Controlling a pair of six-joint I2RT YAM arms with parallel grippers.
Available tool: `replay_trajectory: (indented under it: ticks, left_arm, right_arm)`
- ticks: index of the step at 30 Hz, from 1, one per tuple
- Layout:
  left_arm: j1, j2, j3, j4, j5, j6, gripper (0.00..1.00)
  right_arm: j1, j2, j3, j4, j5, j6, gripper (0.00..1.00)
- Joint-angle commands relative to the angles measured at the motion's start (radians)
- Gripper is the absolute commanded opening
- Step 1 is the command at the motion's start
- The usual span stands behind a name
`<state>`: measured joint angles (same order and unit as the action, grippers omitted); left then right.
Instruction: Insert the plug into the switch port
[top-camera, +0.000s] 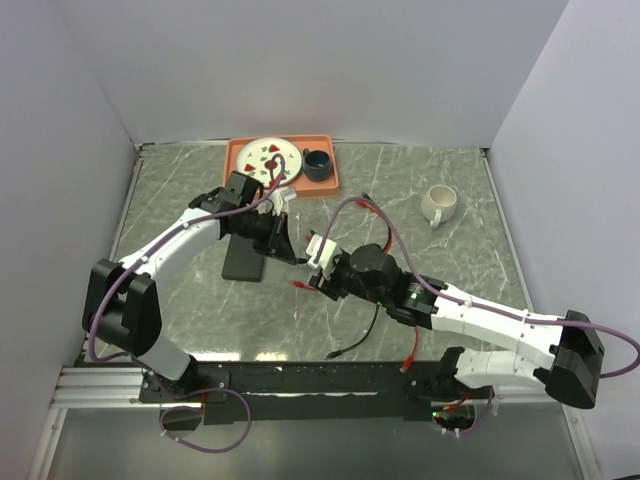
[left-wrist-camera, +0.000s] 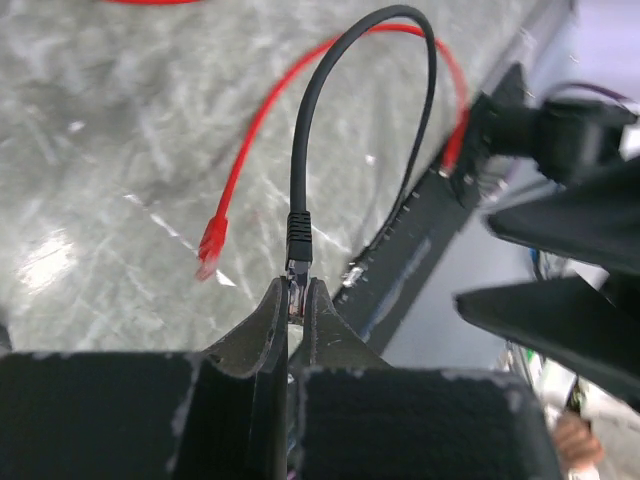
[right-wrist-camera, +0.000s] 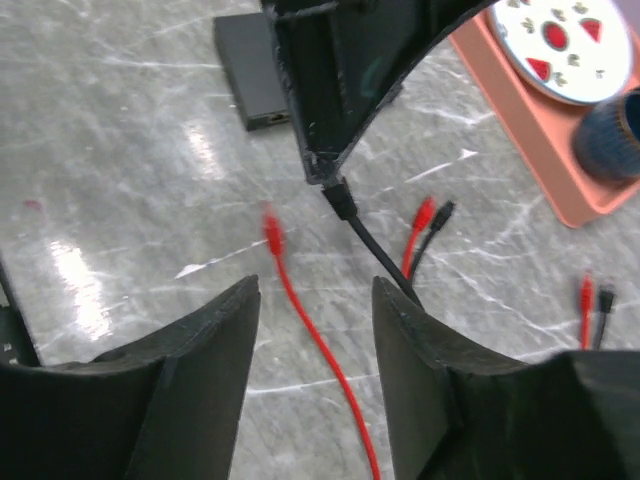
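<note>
The switch (top-camera: 243, 262) is a flat black box lying on the marble table, left of centre; the right wrist view shows its port edge (right-wrist-camera: 268, 118). My left gripper (left-wrist-camera: 296, 290) is shut on the black cable's plug (left-wrist-camera: 299, 235), holding it above the table just right of the switch (right-wrist-camera: 250, 70). The black cable (left-wrist-camera: 300, 130) loops away from that plug. My right gripper (right-wrist-camera: 315, 290) hangs open right beside the left gripper (top-camera: 290, 245), with a red cable (right-wrist-camera: 300, 320) lying on the table below its gap. The black cable (right-wrist-camera: 385, 260) passes its right finger.
An orange tray (top-camera: 232, 160) at the back holds a white plate (top-camera: 270, 158) and a dark blue cup (top-camera: 318, 163). A white mug (top-camera: 438, 204) stands at the back right. A red plug (top-camera: 298, 286) and more red and black cable ends (right-wrist-camera: 425, 215) lie loose mid-table.
</note>
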<state>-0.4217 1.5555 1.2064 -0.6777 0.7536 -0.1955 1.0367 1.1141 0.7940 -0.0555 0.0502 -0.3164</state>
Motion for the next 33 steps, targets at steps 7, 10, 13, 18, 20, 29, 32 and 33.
replay_trajectory:
  ticks: [7,10,13,18,20,29,32,33]
  left_arm:
    - [0.003,-0.025,0.065,-0.074,0.213,0.093,0.01]
    - [-0.002,-0.031,0.067,-0.071,0.216,0.084,0.01]
    - [-0.006,-0.028,0.071,-0.085,0.213,0.091,0.01]
    - [-0.023,-0.011,0.071,-0.098,0.193,0.091,0.01]
    - [-0.031,-0.006,0.07,-0.097,0.197,0.09,0.01]
    - [-0.066,0.008,0.085,-0.114,0.202,0.099,0.01]
    - [-0.068,0.005,0.088,-0.112,0.208,0.097,0.01]
    - [-0.068,0.005,0.093,-0.115,0.208,0.097,0.01]
  right_arm:
    - [-0.018,0.055,0.045,0.003,-0.125,-0.012,0.47]
    - [-0.017,0.061,0.048,0.011,-0.115,-0.009,0.51]
    - [-0.014,0.073,0.048,0.034,-0.061,-0.004,0.45]
    - [-0.012,0.05,0.037,0.087,-0.023,-0.016,0.54]
    - [-0.009,0.05,0.036,0.098,-0.02,-0.029,0.56]
    - [0.009,0.118,0.071,0.079,0.013,-0.052,0.5]
    - [0.01,0.127,0.077,0.074,0.008,-0.052,0.42]
    - [0.01,0.131,0.077,0.074,0.004,-0.052,0.38]
